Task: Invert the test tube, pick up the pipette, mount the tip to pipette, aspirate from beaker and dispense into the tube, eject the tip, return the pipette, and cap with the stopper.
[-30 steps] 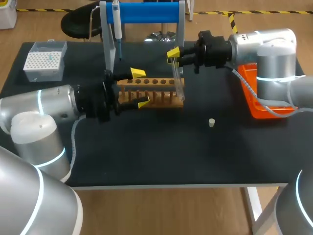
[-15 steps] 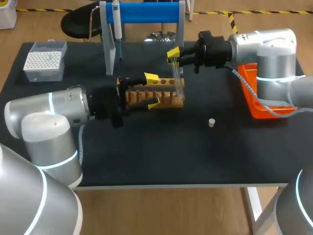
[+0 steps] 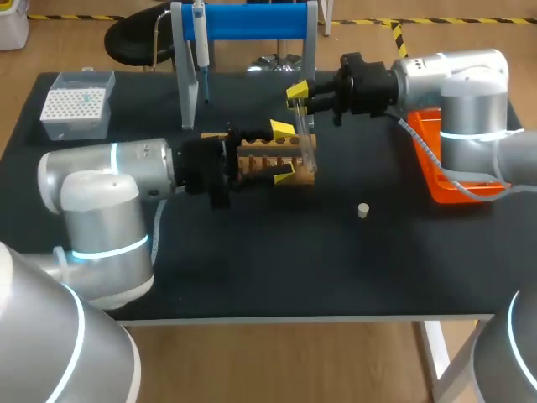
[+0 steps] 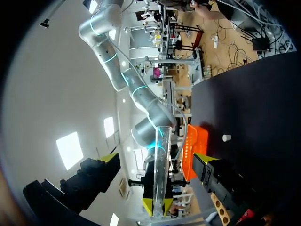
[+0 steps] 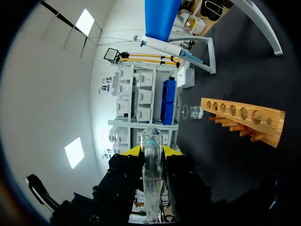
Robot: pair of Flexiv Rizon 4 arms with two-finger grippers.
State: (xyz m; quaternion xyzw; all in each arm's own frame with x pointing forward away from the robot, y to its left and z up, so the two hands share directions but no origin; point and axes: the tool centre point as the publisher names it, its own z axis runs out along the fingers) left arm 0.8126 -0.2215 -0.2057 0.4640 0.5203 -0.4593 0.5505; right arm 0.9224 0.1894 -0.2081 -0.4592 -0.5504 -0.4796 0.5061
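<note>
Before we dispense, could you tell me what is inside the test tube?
No liquid shows in the clear test tube; the end clamped in the right gripper is covered.

A black tabletop carries everything. Just toward 12 o'clock from its middle stands a wooden rack, long side running from 9 to 3 o'clock, with a row of round holes along its top board and wooden pegs below. Its 9 o'clock end is covered from above. In the right wrist view the rack shows that row of holes and the pegs plainly. At 12 o'clock, near the far edge, stands a stand with white uprights and a blue crossbar. At 3 o'clock an orange bin sits on the tabletop's edge, well apart from the rack.
</note>
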